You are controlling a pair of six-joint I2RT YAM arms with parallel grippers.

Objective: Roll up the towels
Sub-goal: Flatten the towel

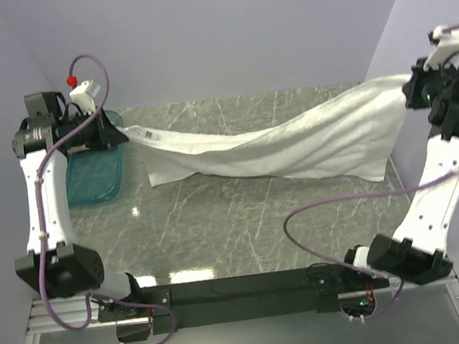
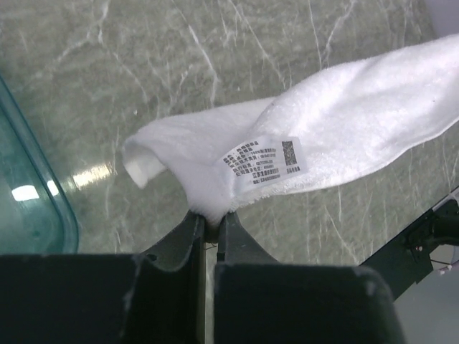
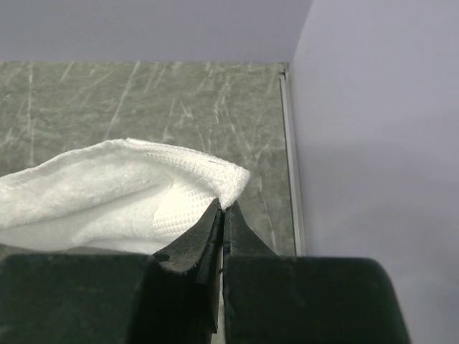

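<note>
A large white towel (image 1: 293, 144) hangs stretched between both arms above the marble table, sagging in the middle onto the surface. My left gripper (image 2: 212, 217) is shut on its left corner, beside the small printed label (image 2: 263, 161). In the top view that gripper (image 1: 116, 133) sits at the far left by the tray. My right gripper (image 3: 223, 208) is shut on the towel's right corner (image 3: 229, 183), raised at the far right (image 1: 409, 89). No pink towel shows.
A teal translucent tray (image 1: 95, 175) lies at the left, partly under my left arm, its rim (image 2: 50, 208) close to the gripper. The lavender side wall (image 3: 373, 129) stands just right of my right gripper. Bare marble table (image 1: 244, 228) lies in front of the towel.
</note>
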